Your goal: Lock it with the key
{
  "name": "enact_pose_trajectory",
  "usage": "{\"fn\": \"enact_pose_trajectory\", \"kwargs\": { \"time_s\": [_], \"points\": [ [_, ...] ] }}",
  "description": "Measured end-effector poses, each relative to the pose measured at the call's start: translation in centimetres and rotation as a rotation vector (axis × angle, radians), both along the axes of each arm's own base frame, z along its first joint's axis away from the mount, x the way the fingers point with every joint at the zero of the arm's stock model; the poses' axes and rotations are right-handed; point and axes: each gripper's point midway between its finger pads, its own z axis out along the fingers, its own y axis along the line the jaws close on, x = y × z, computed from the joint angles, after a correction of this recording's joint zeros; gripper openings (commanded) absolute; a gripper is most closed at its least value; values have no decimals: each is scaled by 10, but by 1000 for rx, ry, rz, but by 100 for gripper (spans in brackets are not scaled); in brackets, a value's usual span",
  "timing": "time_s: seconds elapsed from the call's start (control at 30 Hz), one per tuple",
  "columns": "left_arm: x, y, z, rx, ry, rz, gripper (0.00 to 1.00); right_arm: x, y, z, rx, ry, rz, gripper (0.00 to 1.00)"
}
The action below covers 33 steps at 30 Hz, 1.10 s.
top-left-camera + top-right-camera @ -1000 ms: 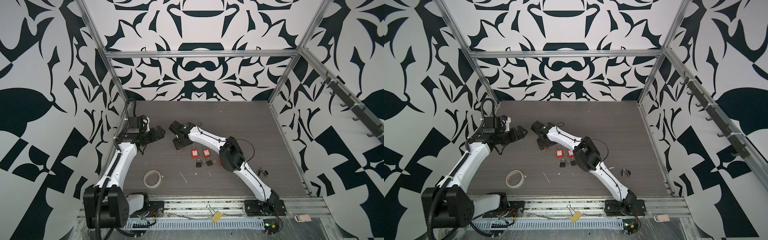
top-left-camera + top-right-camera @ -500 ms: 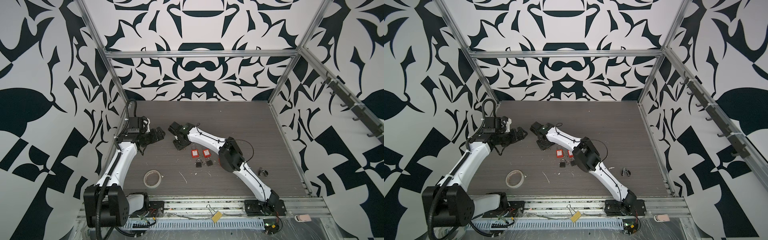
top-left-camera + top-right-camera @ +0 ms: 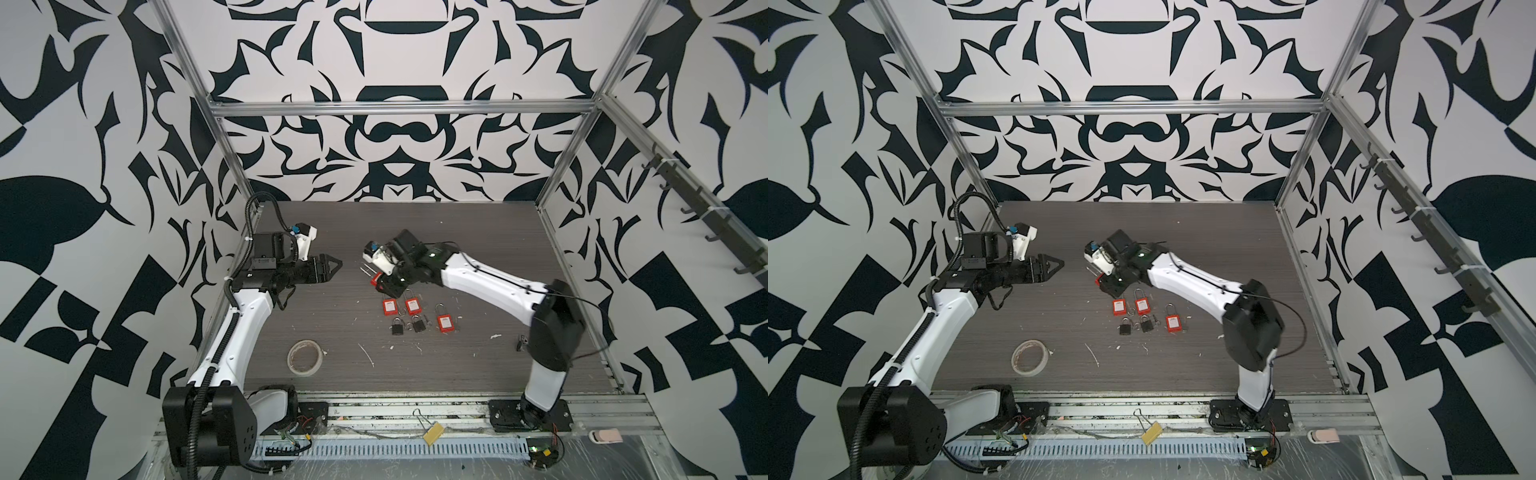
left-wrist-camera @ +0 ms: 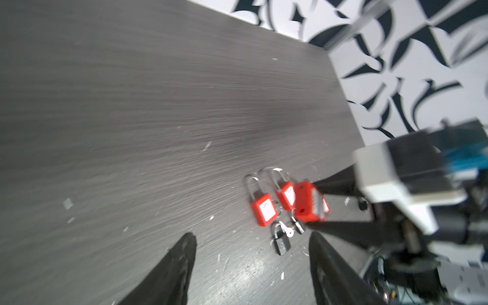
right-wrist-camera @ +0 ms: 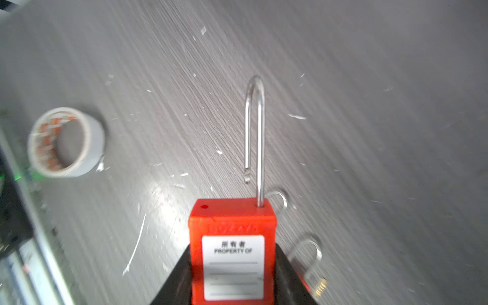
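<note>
Our right gripper [image 3: 380, 281] clamps the red plastic padlock [image 5: 232, 219], steel shackle [image 5: 260, 132] unlatched; our left gripper [image 4: 252, 239] gapes empty, so we judge locking undone.

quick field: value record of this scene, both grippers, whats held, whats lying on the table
right gripper: shut on held padlock, red, above the table
shackle: open, short leg out of the body
left gripper: open, empty, pointing toward the right gripper
lying on table: three red padlocks, two black padlocks, tape roll
key: none in either gripper
</note>
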Motion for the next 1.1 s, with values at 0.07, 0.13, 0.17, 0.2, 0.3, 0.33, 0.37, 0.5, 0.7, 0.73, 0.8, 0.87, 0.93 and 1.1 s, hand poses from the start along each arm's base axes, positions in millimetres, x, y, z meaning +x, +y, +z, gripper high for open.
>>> {"fn": "enact_pose_trajectory", "kwargs": {
  "time_s": [0.07, 0.13, 0.17, 0.2, 0.3, 0.33, 0.37, 0.5, 0.7, 0.73, 0.8, 0.87, 0.93, 1.1],
  "points": [
    [-7, -16, 6, -12, -52, -93, 67, -5, -20, 15, 39, -43, 33, 22],
    [-17, -36, 10, -11, -112, -201, 67, -10, -41, 22, 62, -74, 68, 23],
    [-24, -46, 12, -7, -143, -260, 67, -15, -50, 23, 67, -83, 85, 23],
    [-30, -57, 14, -2, -177, -317, 65, -19, -60, 24, 71, -94, 103, 23],
    [-50, -85, 20, 8, -289, -492, 59, -37, -78, 29, 83, -117, 168, 22],
    [-58, -93, 23, 7, -328, -551, 59, -42, -81, 32, 87, -125, 190, 22],
    [-64, -100, 25, 7, -368, -603, 59, -48, -84, 37, 93, -139, 216, 22],
    [-78, -117, 31, 21, -505, -729, 59, -69, -91, 57, 121, -191, 300, 22],
    [-84, -134, 27, 47, -618, -832, 55, -100, -101, 62, 143, -213, 408, 21],
    [-84, -135, 26, 49, -626, -842, 54, -102, -102, 62, 143, -212, 417, 21],
    [-87, -140, 25, 44, -642, -874, 47, -104, -102, 62, 144, -210, 431, 21],
    [-89, -144, 25, 33, -656, -899, 43, -106, -102, 61, 139, -207, 440, 21],
    [-91, -147, 28, 21, -676, -922, 40, -107, -103, 59, 133, -200, 446, 21],
    [-99, -152, 32, -2, -710, -966, 37, -108, -104, 52, 115, -180, 460, 20]
  ]
}}
